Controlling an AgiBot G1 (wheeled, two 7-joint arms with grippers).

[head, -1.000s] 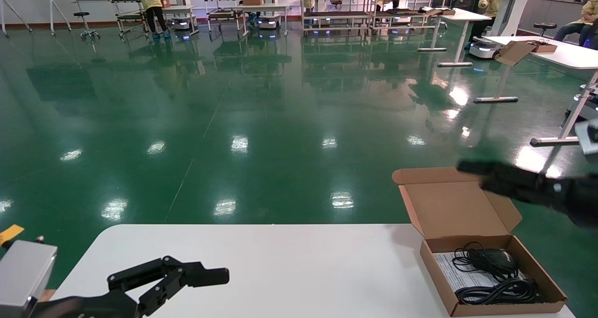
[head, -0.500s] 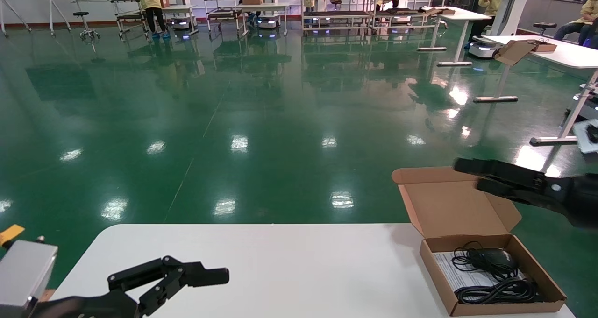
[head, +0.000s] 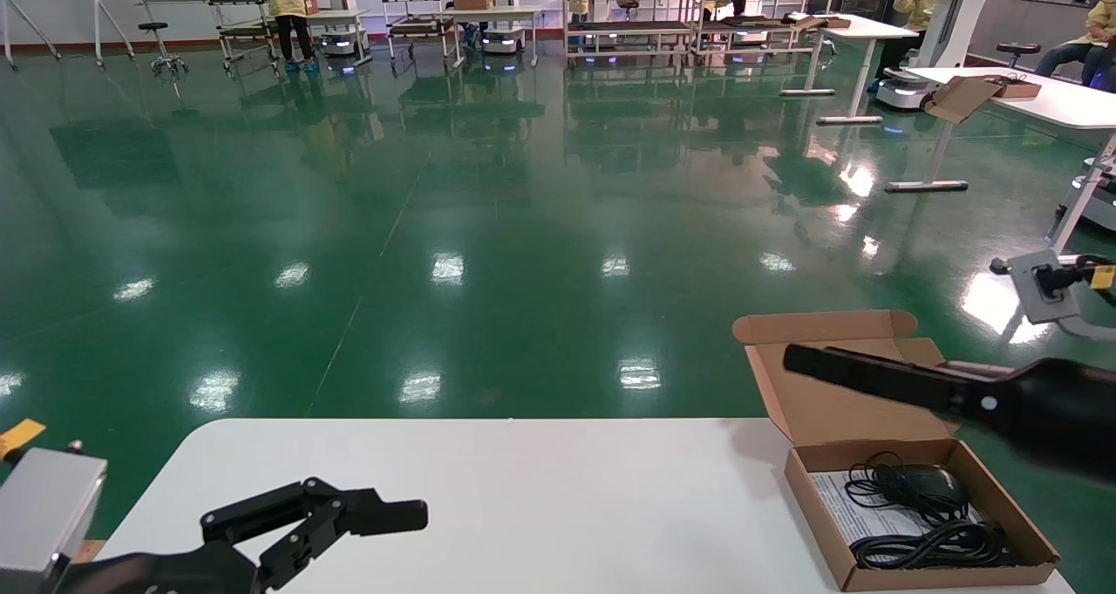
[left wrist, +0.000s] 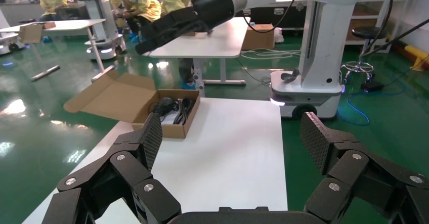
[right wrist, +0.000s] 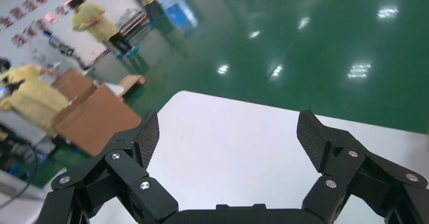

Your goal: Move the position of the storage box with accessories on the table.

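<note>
The storage box [head: 815,511] stands open at the right end of the white table [head: 523,481], its lid [head: 828,402] leaning back past the far edge. Inside lie a black mouse [head: 926,482], bundled black cables [head: 928,543] and a white leaflet [head: 847,514]. My right gripper [head: 806,365] hovers open and empty above the lid, pointing left. In the right wrist view it [right wrist: 227,138] has only bare table [right wrist: 217,113] between its fingers. My left gripper [head: 397,514] rests open at the near left. From there [left wrist: 230,140] the box [left wrist: 174,128] lies far ahead.
Green floor surrounds the table. Other white tables [head: 1046,97], shelving carts [head: 628,10] and people in yellow stand far off. Another robot's white base [left wrist: 303,90] stands beyond the table's right side. Brown cardboard [right wrist: 93,120] shows beside the table edge in the right wrist view.
My right gripper has moved left and slightly higher, from beside the lid's right corner to over the lid. The left arm and the box have not moved.
</note>
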